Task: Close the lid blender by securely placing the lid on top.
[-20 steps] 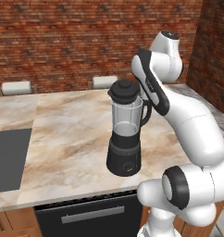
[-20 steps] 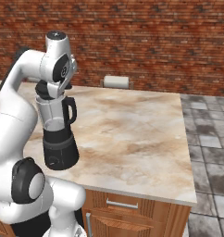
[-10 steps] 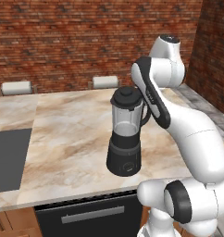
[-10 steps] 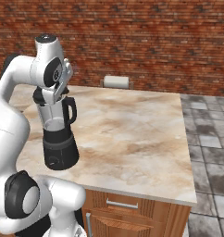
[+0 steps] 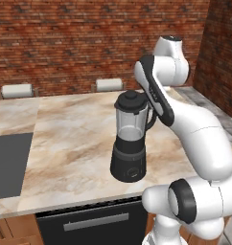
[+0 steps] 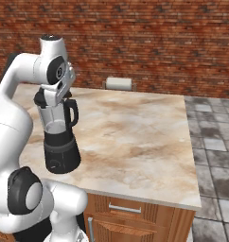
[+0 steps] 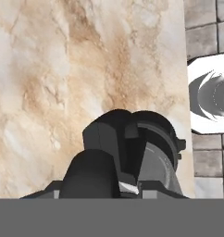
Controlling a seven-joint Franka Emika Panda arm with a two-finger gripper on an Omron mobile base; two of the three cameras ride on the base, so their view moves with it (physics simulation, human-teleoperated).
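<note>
The blender (image 5: 129,162) stands near the counter's front edge, with a black base, a clear jar and a black side handle (image 6: 73,112). The round black lid (image 5: 131,102) lies level on the jar's mouth, its centre knob up. My gripper (image 5: 140,103) reaches in from the handle side at lid height and is open around the lid (image 6: 41,99). The hand (image 6: 57,90) hides the fingertips in the right base view. The hand view looks straight down on the blender (image 7: 153,139), dark against the marble.
The marble counter (image 6: 135,142) stretches wide to the right of the blender. A dark cooktop (image 5: 7,162) is set in at the left. Two white objects (image 5: 109,84) (image 5: 17,90) sit by the brick wall. Grey tiled floor (image 6: 213,142) lies past the counter's right end.
The gripper has come down with the lid, from just above the jar onto its mouth. The upper arm has swung a little. The blender has not moved.
</note>
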